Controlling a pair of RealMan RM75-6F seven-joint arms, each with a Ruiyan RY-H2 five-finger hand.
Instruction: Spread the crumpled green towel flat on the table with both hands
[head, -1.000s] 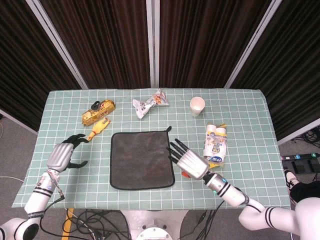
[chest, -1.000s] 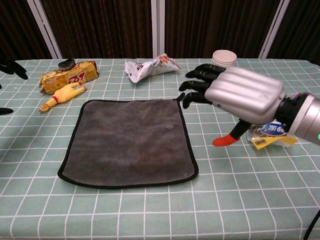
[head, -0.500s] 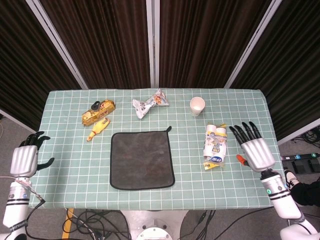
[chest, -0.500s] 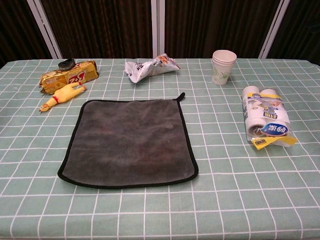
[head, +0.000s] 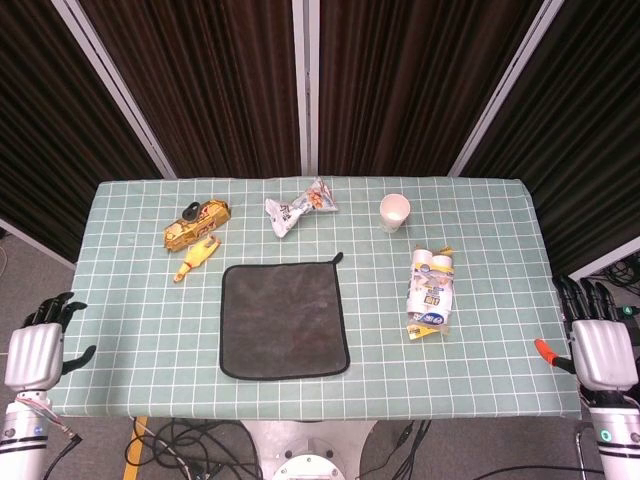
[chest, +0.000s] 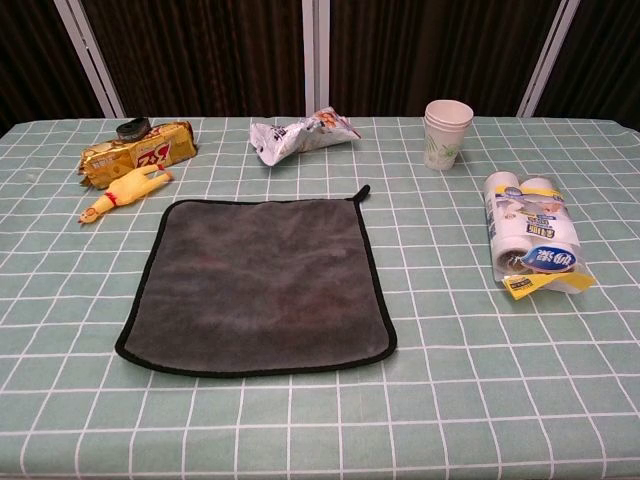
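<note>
The towel (head: 285, 319) (chest: 261, 283) lies flat and square in the middle of the table; it looks dark grey with a black hem and a small loop at its far right corner. My left hand (head: 36, 346) hangs off the table's left edge, fingers apart, holding nothing. Beyond the right edge, my right hand (head: 600, 344) is likewise open and empty. Neither hand shows in the chest view. Both are far from the towel.
A yellow snack pack (head: 197, 223) and a rubber chicken (head: 196, 258) lie at the back left. A crumpled white bag (head: 298, 207) and paper cups (head: 395, 212) sit at the back. A pack of white rolls (head: 432, 289) lies right of the towel.
Both hands have pulled away from the towel's sides and moved outward past the table's left and right edges. The towel has stayed flat and unmoved.
</note>
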